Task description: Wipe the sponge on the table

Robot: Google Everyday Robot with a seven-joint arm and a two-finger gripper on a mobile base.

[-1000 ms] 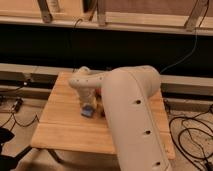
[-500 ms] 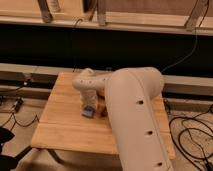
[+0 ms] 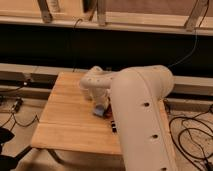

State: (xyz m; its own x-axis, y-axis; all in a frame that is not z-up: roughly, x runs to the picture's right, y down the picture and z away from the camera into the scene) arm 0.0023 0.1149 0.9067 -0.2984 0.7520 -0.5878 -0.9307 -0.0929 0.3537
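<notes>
The light-blue sponge [image 3: 100,111] rests on the light wooden table [image 3: 67,117], near the table's middle. My gripper [image 3: 100,105] comes straight down onto it from the white wrist above and is shut on the sponge, pressing it against the planks. The big white arm [image 3: 140,115] fills the right foreground and hides the right part of the table.
A black-and-white striped bar [image 3: 113,125] lies just right of the sponge, at the arm's edge. A dark wall with a rail runs behind the table. Cables lie on the floor at left [image 3: 15,117] and right [image 3: 192,132].
The gripper and the sponge have slid together a little to the right across the table over the last second.
</notes>
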